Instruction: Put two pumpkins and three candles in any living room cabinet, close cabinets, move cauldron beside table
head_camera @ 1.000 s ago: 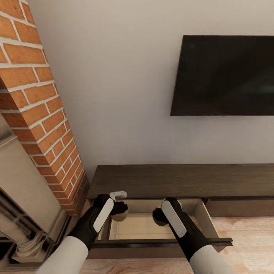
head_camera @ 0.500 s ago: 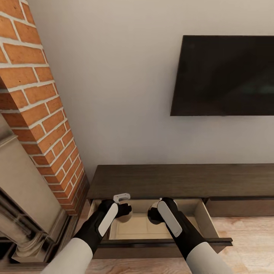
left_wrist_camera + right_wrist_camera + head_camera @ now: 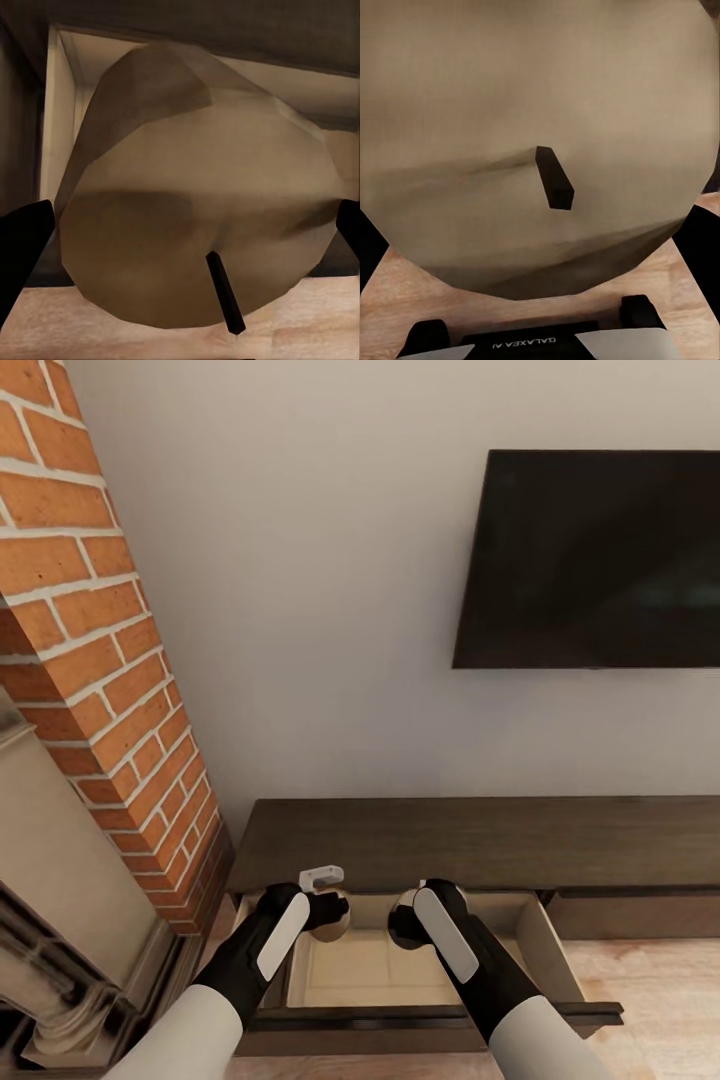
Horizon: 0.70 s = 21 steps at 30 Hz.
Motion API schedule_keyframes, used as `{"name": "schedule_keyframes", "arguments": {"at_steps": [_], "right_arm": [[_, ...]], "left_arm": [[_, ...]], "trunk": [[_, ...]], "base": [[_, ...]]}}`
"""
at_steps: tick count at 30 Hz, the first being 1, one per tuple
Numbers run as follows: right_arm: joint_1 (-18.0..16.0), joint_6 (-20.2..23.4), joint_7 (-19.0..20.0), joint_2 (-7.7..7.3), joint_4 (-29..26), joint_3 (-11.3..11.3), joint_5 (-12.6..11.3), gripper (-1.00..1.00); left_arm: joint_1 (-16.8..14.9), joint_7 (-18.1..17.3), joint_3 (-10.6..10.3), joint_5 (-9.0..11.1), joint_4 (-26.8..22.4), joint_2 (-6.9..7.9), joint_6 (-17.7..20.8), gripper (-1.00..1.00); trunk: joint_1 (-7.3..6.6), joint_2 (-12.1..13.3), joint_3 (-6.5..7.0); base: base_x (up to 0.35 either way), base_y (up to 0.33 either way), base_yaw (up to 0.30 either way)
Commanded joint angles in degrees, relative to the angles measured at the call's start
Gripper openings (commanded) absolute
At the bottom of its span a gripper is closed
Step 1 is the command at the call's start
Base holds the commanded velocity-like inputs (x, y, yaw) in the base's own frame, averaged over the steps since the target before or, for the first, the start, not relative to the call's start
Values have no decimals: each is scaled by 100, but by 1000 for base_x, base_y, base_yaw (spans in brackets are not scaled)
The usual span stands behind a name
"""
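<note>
The cabinet [image 3: 480, 840] runs along the wall, with the television [image 3: 590, 560] mounted above its right part and the brick chimney [image 3: 90, 660] rising at its left end. Below the bricks, at the far left, stands the fireplace surround [image 3: 50, 920]. The cabinet's leftmost drawer [image 3: 560, 950] is pulled out toward the robot, over the floor [image 3: 660, 980]. Both arms reach over the open drawer — the left hand [image 3: 335, 915] above its left rear part, the right hand [image 3: 400, 925] near the middle, close beside the left. Each hand carries a candle between its fingers — one [image 3: 195, 195] in the left wrist view over the drawer's back corner, the other [image 3: 532, 142] in the right wrist view.
</note>
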Motion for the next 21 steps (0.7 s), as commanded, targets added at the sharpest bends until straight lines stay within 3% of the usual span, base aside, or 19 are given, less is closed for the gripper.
{"name": "schedule_keyframes", "arguments": {"at_steps": [1, 9, 15, 21], "right_arm": [[-5, 5, -59, -2, -5, 10, -56, -100], [-5, 5, -59, -2, -4, 10, -56, -100], [-5, 5, -59, -2, 2, 10, -55, -100], [-5, 5, -59, -7, 11, 7, -50, -100]], "left_arm": [[-4, 56, -14, 66, -9, 3, 8, -100], [-4, 65, -17, 60, -12, 1, 5, -100], [-4, 73, -183, 60, -25, -11, 0, -100], [-4, 74, -222, 67, -27, -12, -3, -100]], "trunk": [[2, -3, -6], [2, -3, -6], [2, -3, -6], [2, -3, -6]], "base": [[106, 0, 0], [84, 0, 0], [10, 0, 0], [0, 0, 0]]}}
